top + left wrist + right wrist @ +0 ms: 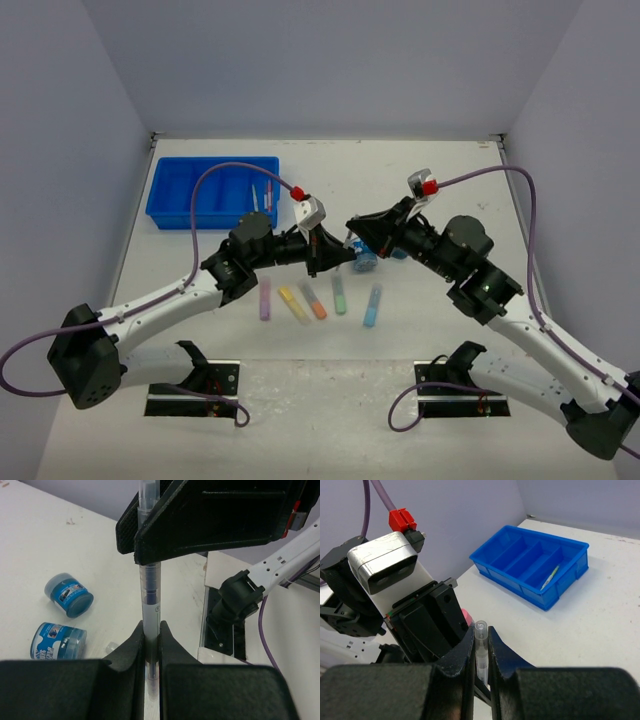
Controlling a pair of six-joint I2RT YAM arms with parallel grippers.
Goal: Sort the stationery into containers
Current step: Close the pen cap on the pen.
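Handover is the step you are in, as I read it.

From above, your left pincer (338, 258) and right pincer (358, 232) meet tip to tip over the middle of the desk (440, 180), just above the blue tubs (365, 262). The marker sticks (315, 300) lie in a row just nearer the bases, none of them sorted yet. The blue tray (165, 200) sits well apart at the far left, with two thin pens (262, 195) in the compartment at its right end.

From the left wrist, the pen (150, 605) runs straight up the view. Your left pincer is closed narrow on its lower barrel, and your right pincer is clamped on the upper barrel. Both tubs rest on the desk off to the left, near each other but not touching.

From the right wrist, the pen's clear end stands between the right fingers, pinched tight, with the left pincer directly behind it and the tray beyond.

Both pincers grip one pen, so one must let go before either arm moves. The tray lies on the left arm's side, so I would have you open the right pincer, back it straight off, then carry the pen to the tray.
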